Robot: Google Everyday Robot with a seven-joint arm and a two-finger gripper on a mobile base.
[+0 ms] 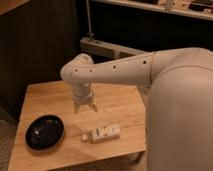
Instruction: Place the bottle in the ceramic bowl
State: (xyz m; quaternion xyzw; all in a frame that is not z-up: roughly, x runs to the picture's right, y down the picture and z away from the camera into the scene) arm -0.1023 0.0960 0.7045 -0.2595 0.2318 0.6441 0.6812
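The bottle [101,133] lies on its side on the wooden table [50,97], near the front edge, cap pointing left. The ceramic bowl [45,132] is a glossy black shallow dish at the table's front left, empty. My gripper [85,107] hangs from the white arm above the middle of the table, fingers pointing down, a little behind and left of the bottle and to the right of the bowl. It holds nothing, and its fingers stand apart.
The arm's large white body [175,115] fills the right side and hides the table's right part. A grey metal ledge [107,48] and dark shelving stand behind the table.
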